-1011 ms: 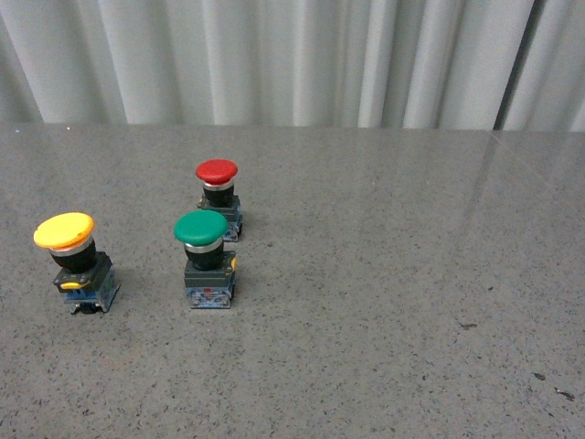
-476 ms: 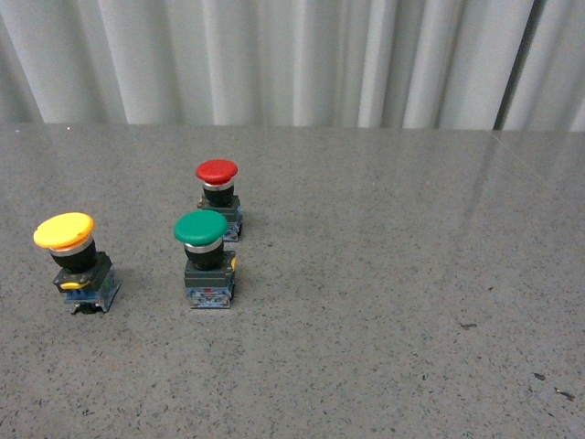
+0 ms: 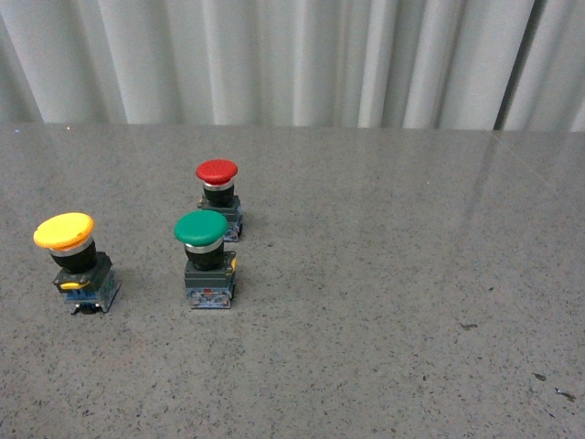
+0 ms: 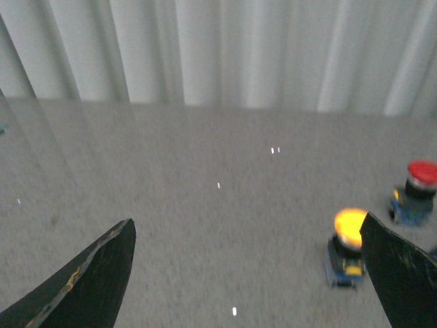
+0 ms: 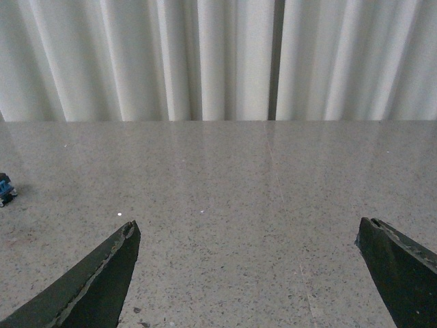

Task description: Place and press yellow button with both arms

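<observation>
Left claw (image 4: 247, 222), seen from its own wrist camera: fingers spread wide with nothing between them, hanging above the table (image 4: 205, 205). The yellow button (image 4: 347, 247) stands beyond it, blurred, just beside one fingertip rather than in the gap. Right claw (image 5: 247, 223): likewise spread and empty, facing a bare stretch of table toward the curtain (image 5: 205, 61) (a scrap of blue base shows at the frame's edge, but which button it belongs to cannot be told). Front view: neither arm appears. The yellow button (image 3: 76, 259) stands on its base at the near left of the table, with the green button (image 3: 206, 258) near on its right and the red button (image 3: 218, 195) just behind the green. Judged stage: approach not yet made, button untouched. Risks: the wide cap overhangs a narrower body, so a grip taken high or from one side may tip the button. The left claw sits off-centre from it, so closing without first centring would catch nothing or knock it aside. A spread finger could brush the green neighbour. A press by one arm without the other steadying the base could slide or topple the button on the smooth table.
</observation>
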